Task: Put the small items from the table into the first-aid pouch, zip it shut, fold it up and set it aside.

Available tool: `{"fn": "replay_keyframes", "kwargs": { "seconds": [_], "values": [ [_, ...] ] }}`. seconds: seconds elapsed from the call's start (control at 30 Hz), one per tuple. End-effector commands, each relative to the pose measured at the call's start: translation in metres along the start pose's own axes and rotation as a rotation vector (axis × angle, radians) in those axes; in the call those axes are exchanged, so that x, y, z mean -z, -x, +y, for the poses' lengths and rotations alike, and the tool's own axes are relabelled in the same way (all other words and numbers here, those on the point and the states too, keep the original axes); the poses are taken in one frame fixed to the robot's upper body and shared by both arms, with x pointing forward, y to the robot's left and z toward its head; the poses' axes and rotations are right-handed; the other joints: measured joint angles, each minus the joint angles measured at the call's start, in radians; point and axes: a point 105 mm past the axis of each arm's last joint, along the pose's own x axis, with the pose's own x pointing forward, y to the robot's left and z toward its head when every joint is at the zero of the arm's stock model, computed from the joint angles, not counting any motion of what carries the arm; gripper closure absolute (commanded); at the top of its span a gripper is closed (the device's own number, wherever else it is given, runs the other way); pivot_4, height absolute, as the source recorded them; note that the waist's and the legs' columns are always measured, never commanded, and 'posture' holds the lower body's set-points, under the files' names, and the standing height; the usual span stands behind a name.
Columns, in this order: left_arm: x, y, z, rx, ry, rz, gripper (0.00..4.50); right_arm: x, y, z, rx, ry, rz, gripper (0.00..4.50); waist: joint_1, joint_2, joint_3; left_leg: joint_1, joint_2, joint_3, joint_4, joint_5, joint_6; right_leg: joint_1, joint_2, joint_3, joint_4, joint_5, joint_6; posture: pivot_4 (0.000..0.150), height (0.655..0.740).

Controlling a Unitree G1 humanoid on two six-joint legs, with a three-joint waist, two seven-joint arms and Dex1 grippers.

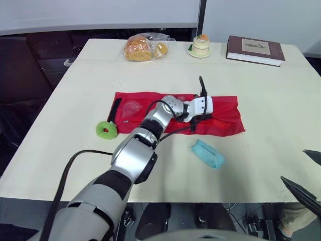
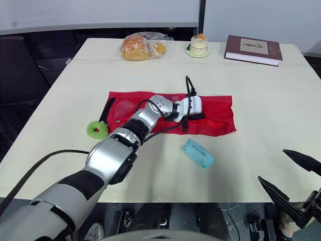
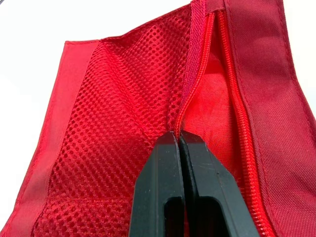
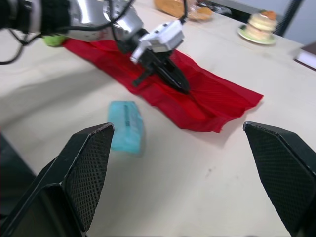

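On the cream table [image 1: 261, 100] the red pouch [image 1: 228, 118] is spread at centre, its zip edge [image 3: 196, 94] pinched by the left gripper [image 3: 178, 136]; the right gripper [image 4: 177, 127] is held wide apart at five o'clock. Were the zip drawn early, the teal packet [image 1: 207, 153] (at six) could be shut out.

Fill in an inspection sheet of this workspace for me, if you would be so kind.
Surface: beige table, no spills seen.
Job's things: red pouch spread flat mid-table, zip open at the left gripper; green roll off its left end and teal packet in front of it, both outside.
Clutter: bagged bread, cake on a plate and book along the far edge.
Grippers: left gripper shut on the pouch's zip edge; right gripper open, near the table's near right edge.
Cables: black cable along the left arm.
Surroundings: dark floor, black post behind the table.
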Motion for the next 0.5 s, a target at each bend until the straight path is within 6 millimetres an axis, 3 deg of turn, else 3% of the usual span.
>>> {"fn": "replay_keyframes", "kwargs": {
  "seconds": [0.03, 0.4, 0.5],
  "values": [
    [-0.007, 0.009, 0.014, -0.046, -0.022, -0.013, 4.45, -0.006, 0.002, 0.003, -0.055, 0.001, 0.013, 0.00, 0.000, 0.000, 0.000, 0.000, 0.000, 0.000, 0.000, 0.000, 0.000, 0.000, 0.000, 0.000, 0.000, 0.001, -0.001, 0.150, 0.7289],
    [-0.003, 0.012, 0.016, -0.061, -0.006, -0.013, 4.45, -0.009, -0.013, 0.001, -0.179, 0.006, 0.023, 0.00, 0.001, 0.000, 0.000, 0.000, 0.000, 0.000, 0.000, 0.000, 0.000, 0.000, 0.000, 0.000, 0.000, 0.001, -0.001, 0.150, 0.7289],
    [-0.005, 0.011, 0.016, -0.063, 0.000, -0.020, 4.45, 0.003, -0.020, -0.005, -0.161, 0.059, 0.100, 0.00, 0.000, -0.001, 0.000, 0.000, 0.000, 0.000, 0.000, 0.000, 0.000, 0.000, 0.000, 0.000, 0.000, 0.001, -0.001, 0.150, 0.7289]
  ]
}}
